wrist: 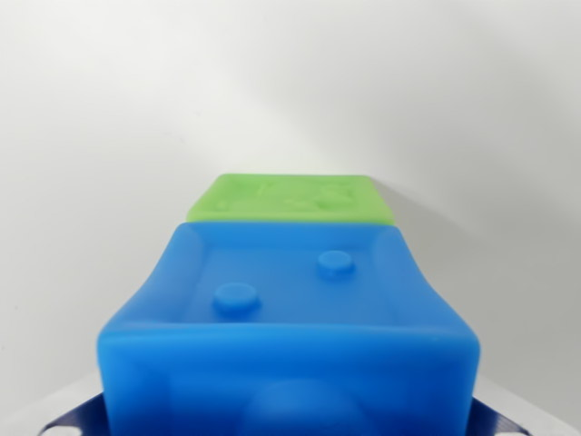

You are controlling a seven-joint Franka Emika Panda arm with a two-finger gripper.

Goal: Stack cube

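Observation:
A blue cube (pixel 290 309) fills the lower half of the wrist view, very close to the camera, with two round studs on its upper face. Dark blue finger parts (pixel 56 423) show at both bottom corners, flanking the cube. My gripper (pixel 290 425) is shut on the blue cube. Beyond it, a green cube (pixel 290 200) with raised marks on its face shows only as a strip along the blue cube's far edge. The blue cube hides the rest of the green one. Whether the two cubes touch cannot be told.
A plain white surface (pixel 109 136) shows above and to the sides of both cubes. A faint shadow falls to the right of the green cube.

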